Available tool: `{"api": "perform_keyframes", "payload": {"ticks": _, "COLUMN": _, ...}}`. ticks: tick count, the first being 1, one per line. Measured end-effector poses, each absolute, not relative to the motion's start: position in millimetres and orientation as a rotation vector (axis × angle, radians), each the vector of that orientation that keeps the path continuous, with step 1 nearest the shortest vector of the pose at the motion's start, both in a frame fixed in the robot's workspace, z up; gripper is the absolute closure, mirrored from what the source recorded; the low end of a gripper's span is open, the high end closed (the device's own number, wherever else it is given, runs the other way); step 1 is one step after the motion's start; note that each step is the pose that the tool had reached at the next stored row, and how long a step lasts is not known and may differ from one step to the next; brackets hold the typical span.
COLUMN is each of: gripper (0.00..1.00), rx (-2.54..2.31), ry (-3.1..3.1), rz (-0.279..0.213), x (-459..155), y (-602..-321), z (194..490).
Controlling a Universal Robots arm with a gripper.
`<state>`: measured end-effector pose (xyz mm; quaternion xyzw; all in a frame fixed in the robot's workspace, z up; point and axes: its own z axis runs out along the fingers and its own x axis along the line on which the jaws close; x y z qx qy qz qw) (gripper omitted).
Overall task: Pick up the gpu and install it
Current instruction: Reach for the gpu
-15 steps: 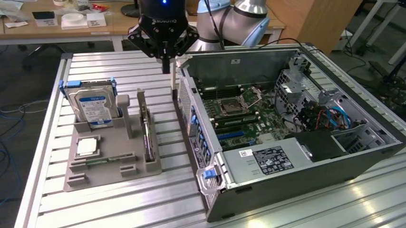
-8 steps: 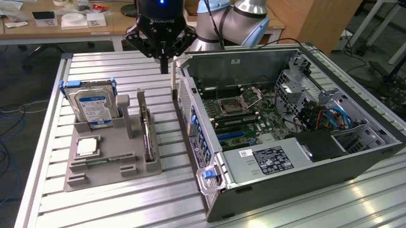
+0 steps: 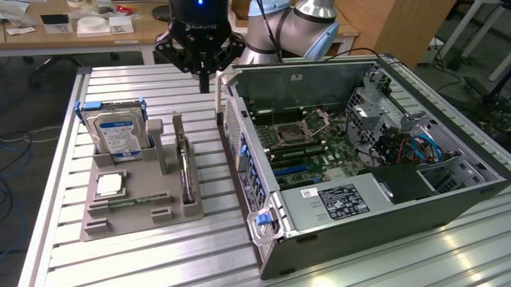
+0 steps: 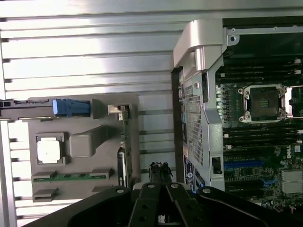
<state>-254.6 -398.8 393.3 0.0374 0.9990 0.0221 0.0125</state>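
The claw (image 3: 205,82) hangs pressed together, gripping nothing, between the grey holder (image 3: 119,220) and the open computer case (image 3: 375,224). The gpu (image 3: 186,170) stands on edge in the holder.

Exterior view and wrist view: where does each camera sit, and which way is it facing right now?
Exterior view: off the arm, raised, looking down across the slatted table; the arm and shut tool hang above the gap between parts holder and open computer case.
Wrist view: on the wrist, looking down along the tool; its black fingers show.
Shared: holder, case, and the gpu standing on edge in the holder.
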Motion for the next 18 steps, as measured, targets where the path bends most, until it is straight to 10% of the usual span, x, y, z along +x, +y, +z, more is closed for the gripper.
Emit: {"api": "perform_keyframes", "payload": {"ticks": 18, "gripper": 0.89, "rx": 0.117, "ry": 3.114, "rz": 0.069, "x": -264.1, "y": -398.8, "z": 393.3}}
